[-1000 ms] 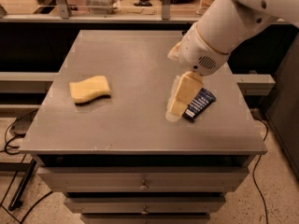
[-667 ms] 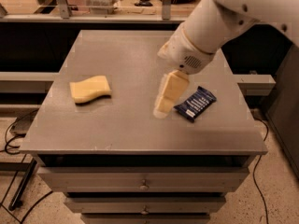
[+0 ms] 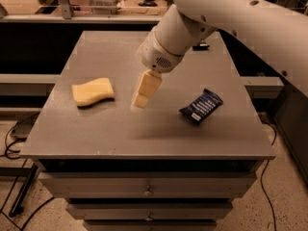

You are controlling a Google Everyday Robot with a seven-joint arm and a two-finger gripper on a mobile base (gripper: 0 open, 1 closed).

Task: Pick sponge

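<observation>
We found the drawers (image 3: 148,192) of the desk (image 3: 144,136) shut. The sponge (image 3: 93,91) lay near the left edge, apart from our gripper (image 3: 140,101) hanging mid-desk; its spread we couldn't tell.

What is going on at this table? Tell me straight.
A one-armed robot is set to pick up the sponge, and it hasn't got it yet. The gripper hangs over the middle of the grey table, pointing down, to the right of the sponge and not touching it. The sponge lies flat on the table's left part. A dark blue snack wrapper lies on the right, untouched.
</observation>
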